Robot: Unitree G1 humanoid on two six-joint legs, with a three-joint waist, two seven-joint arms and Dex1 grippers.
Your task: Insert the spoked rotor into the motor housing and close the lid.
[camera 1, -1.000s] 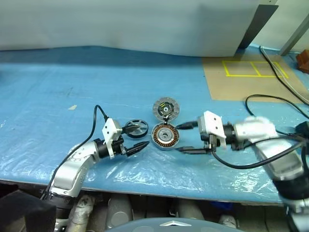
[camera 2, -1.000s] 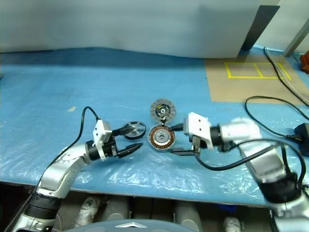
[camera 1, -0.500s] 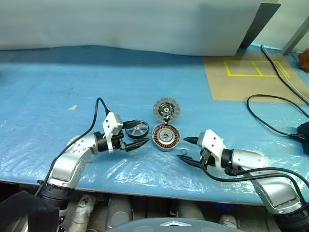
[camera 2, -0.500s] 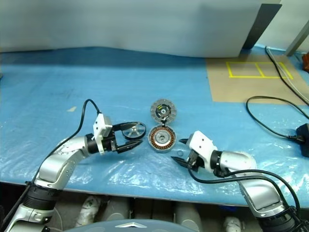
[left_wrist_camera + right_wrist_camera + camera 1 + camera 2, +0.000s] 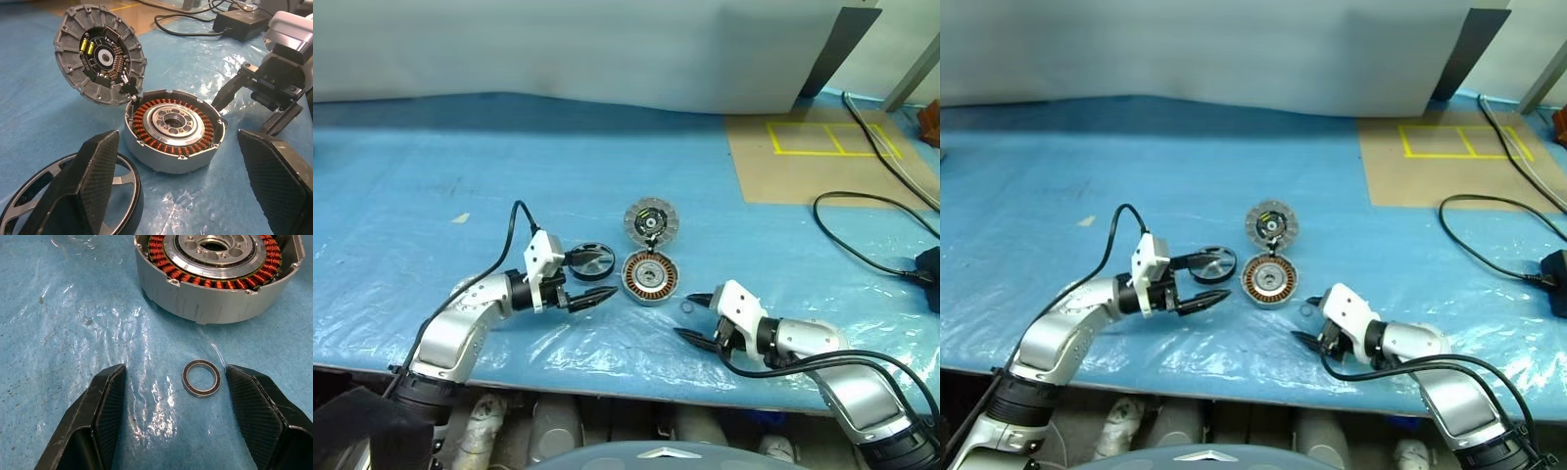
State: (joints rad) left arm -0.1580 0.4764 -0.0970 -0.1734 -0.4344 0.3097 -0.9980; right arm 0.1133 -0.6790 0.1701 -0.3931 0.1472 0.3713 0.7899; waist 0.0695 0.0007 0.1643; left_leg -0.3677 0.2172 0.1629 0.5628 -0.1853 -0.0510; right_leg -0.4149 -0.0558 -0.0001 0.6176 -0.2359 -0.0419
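A: What's changed in the last sec?

B: The right gripper (image 5: 693,316) has been brought down and back from beside the motor housing (image 5: 649,277) to low over the bench (image 5: 431,147), approx. toward the near edge. A small dark ring (image 5: 201,378), prob. a bearing or seal, is now framed between its jaws in the right wrist view.

A: Meaning for the task?

B: No progress is shown on insertion. The spoked rotor (image 5: 588,259) is not yet seated; it lies on the blue sheet just beside the housing, on its left. The lid (image 5: 650,220) is hinged up at the far side of the housing, inner face w/ yellow parts exposed, so the windings are uncovered. The small ring may be meant to be picked first; that's only a guess.

A: Jaws?

B: Right: held wide apart, nothing gripped, ring untouched between them. Left gripper (image 5: 591,277): also wide apart, empty, one finger over the rotor's rim.

A: Arm poses?

B: Left arm is bent in from the left, gripper aimed roughly level toward the housing. Right forearm is laid low, gripper tilted down and pointed inward at the ring.
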